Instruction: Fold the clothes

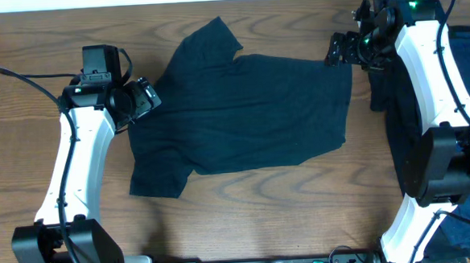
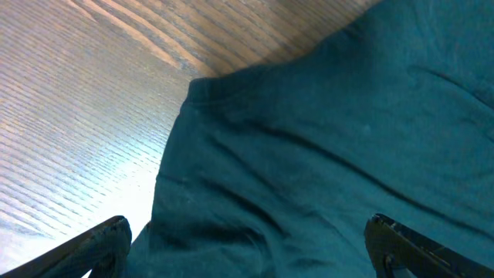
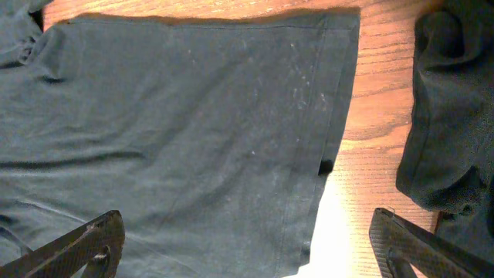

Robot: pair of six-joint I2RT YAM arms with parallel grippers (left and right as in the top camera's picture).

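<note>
A black short-sleeved T-shirt (image 1: 250, 114) lies spread flat on the wooden table (image 1: 264, 218), collar end to the left and hem to the right. My left gripper (image 1: 146, 97) hovers at the shirt's left edge between the two sleeves. In the left wrist view it (image 2: 247, 247) is open wide over the cloth (image 2: 332, 154) with nothing between its fingers. My right gripper (image 1: 337, 50) stands over the far right corner of the hem. In the right wrist view it (image 3: 247, 247) is open above the hem edge (image 3: 309, 177), holding nothing.
A heap of more dark clothes (image 1: 467, 95) lies along the table's right side, partly under the right arm, and shows as (image 3: 455, 116) in the right wrist view. A strip of bare wood (image 3: 378, 116) separates it from the shirt's hem.
</note>
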